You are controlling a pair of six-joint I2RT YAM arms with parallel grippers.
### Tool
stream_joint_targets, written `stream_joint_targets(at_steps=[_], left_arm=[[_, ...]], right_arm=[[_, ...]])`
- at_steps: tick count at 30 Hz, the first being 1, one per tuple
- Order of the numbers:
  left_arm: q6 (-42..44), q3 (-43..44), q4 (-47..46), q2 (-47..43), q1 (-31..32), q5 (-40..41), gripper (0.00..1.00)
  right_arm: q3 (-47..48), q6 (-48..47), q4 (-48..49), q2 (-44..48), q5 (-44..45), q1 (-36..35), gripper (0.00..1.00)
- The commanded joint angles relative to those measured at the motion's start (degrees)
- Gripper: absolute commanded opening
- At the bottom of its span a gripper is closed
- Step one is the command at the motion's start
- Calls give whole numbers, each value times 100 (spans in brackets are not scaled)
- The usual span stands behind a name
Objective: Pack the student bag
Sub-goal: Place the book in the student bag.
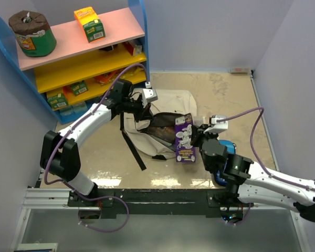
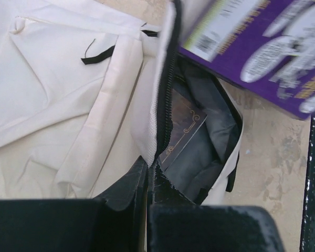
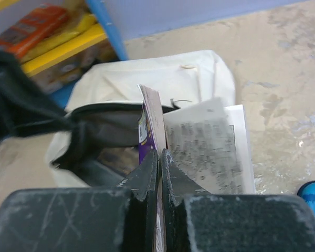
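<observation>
The student bag is a floppy cream backpack with black straps, lying mid-table with its dark mouth open toward the right. My left gripper is shut on the bag's zipper rim and holds the mouth up. A dark book with gold trim lies inside the bag. My right gripper is shut on a purple book and holds it upright at the bag's mouth. In the right wrist view the purple book's cover is pinched between the jaws and its white pages fan out to the right.
A blue, pink and yellow shelf with boxes stands at the back left. A glossy blue pencil case lies beside the right arm, also in the right wrist view. A black strap trails toward the front edge.
</observation>
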State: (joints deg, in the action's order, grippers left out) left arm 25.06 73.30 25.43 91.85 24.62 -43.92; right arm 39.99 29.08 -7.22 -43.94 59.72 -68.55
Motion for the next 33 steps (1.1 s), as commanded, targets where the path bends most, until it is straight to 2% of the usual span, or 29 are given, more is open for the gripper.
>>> stream_joint_targets(at_steps=[1, 2, 5, 12, 20, 25, 29, 33], left_arm=[[78, -193, 76, -370, 8, -161, 0], [61, -228, 76, -387, 8, -152, 0], [-27, -324, -20, -466, 8, -143, 0], [-142, -527, -170, -581, 25, -240, 0], [-194, -712, -319, -599, 121, -117, 0], [-229, -659, -337, -572, 227, -81, 0], [-247, -571, -276, -537, 341, -38, 0], [-212, -553, -223, -581, 359, -46, 0]], right_arm=[[-351, 569, 1634, -535, -1040, 1087, 0], [-438, 712, 1732, -728, -1407, 1229, 0], [-640, 1230, 2163, -1195, -1718, 1450, 0], [-879, 2303, 1937, -1468, -2052, 1450, 0], [-1722, 3015, 1391, -231, -2685, 1441, 0], [-2187, 3490, 978, 193, -2694, 1441, 0], [-2127, 3552, 1030, -192, -2816, 1441, 0], [-2135, 3438, 1695, -1009, -3298, 1441, 0]])
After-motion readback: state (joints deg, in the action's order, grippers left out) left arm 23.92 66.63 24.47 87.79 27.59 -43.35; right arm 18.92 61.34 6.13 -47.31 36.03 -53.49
